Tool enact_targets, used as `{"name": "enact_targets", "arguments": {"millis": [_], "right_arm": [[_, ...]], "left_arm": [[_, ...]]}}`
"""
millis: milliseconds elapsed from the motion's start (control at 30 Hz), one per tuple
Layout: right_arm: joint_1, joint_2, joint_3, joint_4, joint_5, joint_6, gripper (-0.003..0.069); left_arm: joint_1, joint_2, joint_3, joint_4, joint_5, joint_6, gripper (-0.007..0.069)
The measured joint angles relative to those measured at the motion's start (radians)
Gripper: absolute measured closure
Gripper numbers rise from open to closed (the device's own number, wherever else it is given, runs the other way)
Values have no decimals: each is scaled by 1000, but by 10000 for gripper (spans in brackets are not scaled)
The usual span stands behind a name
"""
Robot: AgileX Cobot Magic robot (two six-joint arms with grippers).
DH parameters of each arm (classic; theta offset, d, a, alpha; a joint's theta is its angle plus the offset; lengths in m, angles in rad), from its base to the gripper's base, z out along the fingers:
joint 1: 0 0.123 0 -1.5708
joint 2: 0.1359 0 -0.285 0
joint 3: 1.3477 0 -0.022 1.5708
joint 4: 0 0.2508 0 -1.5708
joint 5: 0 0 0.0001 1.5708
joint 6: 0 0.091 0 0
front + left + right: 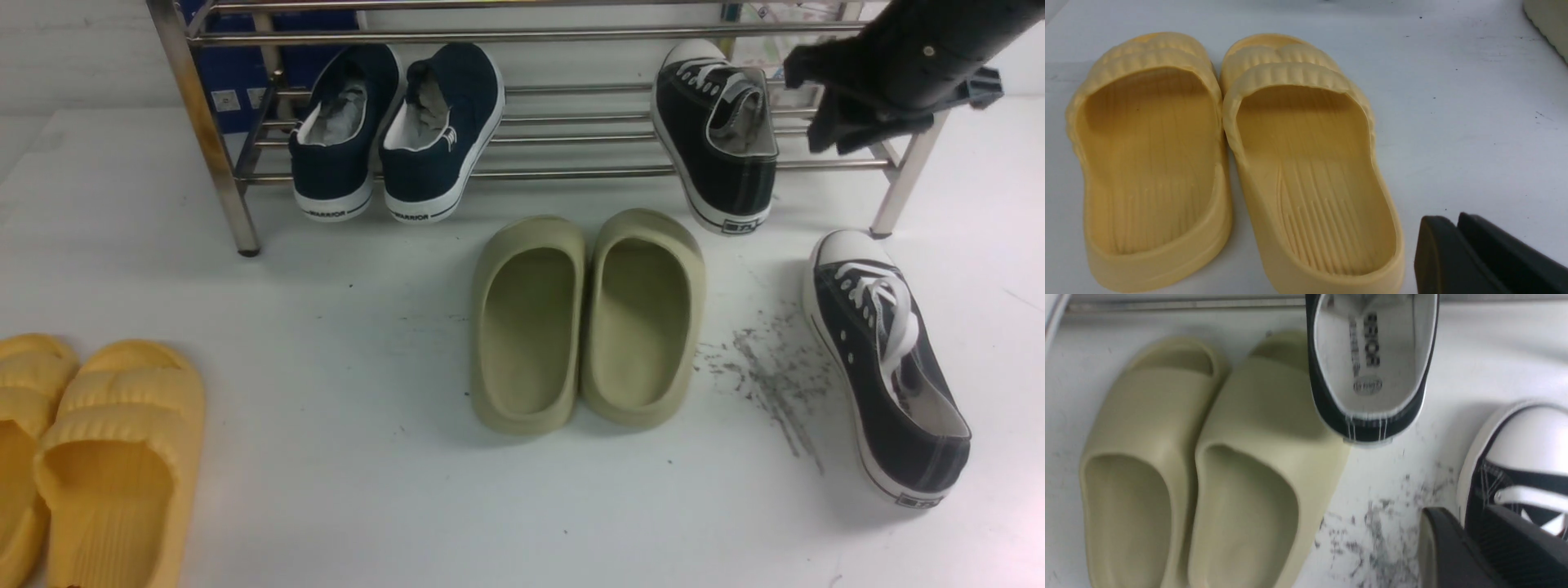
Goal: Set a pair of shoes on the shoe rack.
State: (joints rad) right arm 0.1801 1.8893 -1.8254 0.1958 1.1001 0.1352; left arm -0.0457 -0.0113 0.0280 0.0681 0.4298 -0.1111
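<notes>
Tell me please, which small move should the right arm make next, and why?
Probably lower the right fingers toward the loose black sneaker. Its mate already rests on the shoe rack, the fingers hold nothing, and this sneaker still lies off the rack.

scuffed white surface (pixel 343 474), shoe rack (pixel 214 147) standing, olive slipper pair (pixel 608 327), yellow slipper pair (pixel 106 457), one black sneaker (pixel 886 367)

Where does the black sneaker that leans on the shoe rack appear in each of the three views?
Front view: black sneaker at the right end of the shoe rack, heel toward the camera.
Left wrist view: not in it.
Right wrist view: its heel and white insole, overlapping one slipper's toe.
Shared landmark: the olive slippers beside it.
</notes>
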Motion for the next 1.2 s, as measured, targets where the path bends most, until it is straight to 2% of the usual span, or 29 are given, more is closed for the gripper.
{"name": "enact_targets", "arguments": {"millis": [67,133,233,400,567,700,933,1100,1200], "right_arm": [[0,21,42,36,18,-11,617],[0,51,78,68,12,-28,659],[0,87,93,88,-27,-51,662],[0,137,95,121,-250,-92,662],[1,142,104,139,-392,-91,662],[1,143,104,147,-448,-90,661],[1,142,104,162,-419,-89,656],[1,79,104,160,-248,-89,638],[1,3,104,106,-142,-88,599]], "left_arm": [[0,0,0,0,0,0,557],[0,0,0,0,0,0,557],[0,0,0,0,0,0,554],[0,0,0,0,0,0,552],[0,0,0,0,0,0,545],[0,0,0,0,0,0,543],[0,0,0,0,0,0,541],[0,0,0,0,-1,0,533],[0,0,0,0,-1,0,533]]}}
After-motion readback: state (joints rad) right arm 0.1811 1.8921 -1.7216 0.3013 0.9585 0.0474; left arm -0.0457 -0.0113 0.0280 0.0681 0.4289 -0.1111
